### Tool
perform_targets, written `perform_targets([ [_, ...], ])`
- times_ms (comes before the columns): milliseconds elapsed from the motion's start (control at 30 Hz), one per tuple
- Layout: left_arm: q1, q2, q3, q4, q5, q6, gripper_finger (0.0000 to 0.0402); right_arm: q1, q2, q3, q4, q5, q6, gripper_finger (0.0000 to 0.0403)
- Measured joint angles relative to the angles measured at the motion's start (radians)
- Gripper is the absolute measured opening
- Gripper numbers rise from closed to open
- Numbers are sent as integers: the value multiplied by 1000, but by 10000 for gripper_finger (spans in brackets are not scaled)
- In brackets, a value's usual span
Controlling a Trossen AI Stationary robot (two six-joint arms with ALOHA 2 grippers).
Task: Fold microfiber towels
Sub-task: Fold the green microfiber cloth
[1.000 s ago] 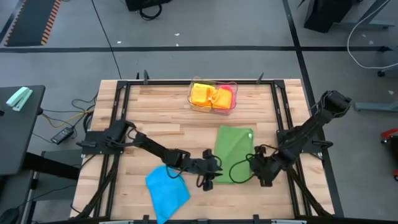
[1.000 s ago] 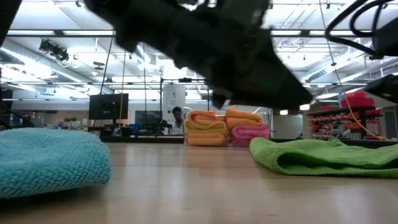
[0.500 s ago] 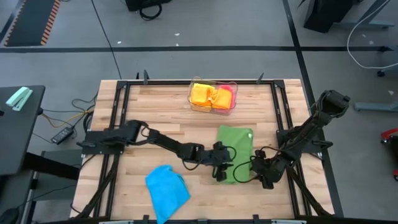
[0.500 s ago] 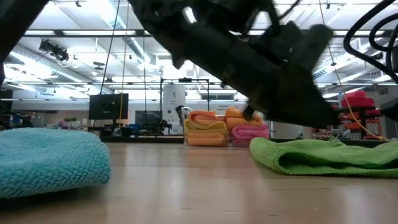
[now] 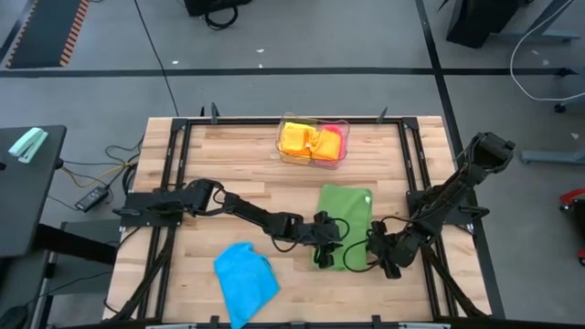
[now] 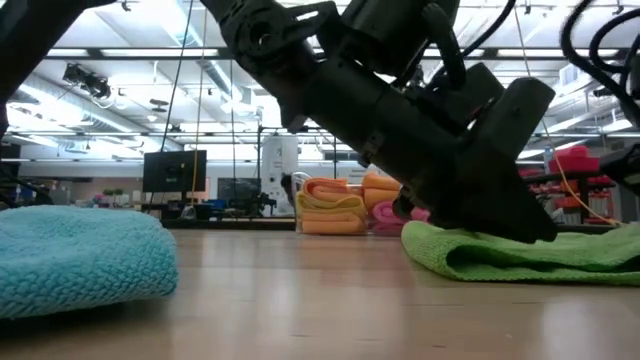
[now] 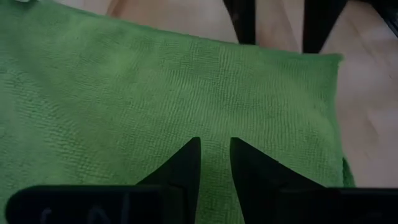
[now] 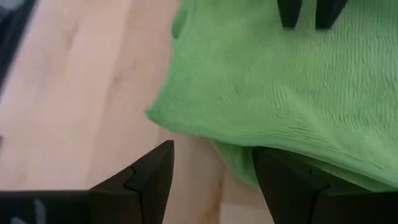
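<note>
both hands, fingers apart, flank the green towel; blue towel nearby.

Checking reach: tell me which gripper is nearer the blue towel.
Left. The left gripper sits at the green towel's left edge, nearer the blue towel; the right gripper is beyond the green towel.

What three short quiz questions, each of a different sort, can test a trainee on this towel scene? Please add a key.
1. True or false: the blue towel lies inside the tray.
2. Which towel is the left gripper over? A. blue B. green C. pink
3. Fill in: the right gripper is open at the green towel's near ____.

Key:
1. False; it lies on the table, apart from the tray.
2. B; its narrow-set fingers point at the green cloth.
3. Corner.
</note>
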Motion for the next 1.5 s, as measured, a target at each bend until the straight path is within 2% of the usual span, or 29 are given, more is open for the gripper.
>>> perform_targets([
  [200,11,7,0,-1,0,-18,95,0,0,0,42,-77,-15,226],
  [633,10,7,0,0,0,-27,85,88,0,-3,14,-110,12,226],
  [767,10,7,0,-1,0,-27,89,87,0,21,-81,-73,39,226],
  [1033,10,6,0,-2,0,-26,81,58,0,22,-88,7,-11,225],
  [1100,10,6,0,-2,0,-26,80,47,0,22,-76,24,-12,225],
  [1267,10,6,0,-7,0,-27,85,29,5,-17,85,15,-45,225],
  [1500,10,6,0,-12,0,-27,89,29,59,-23,98,11,-38,225],
])
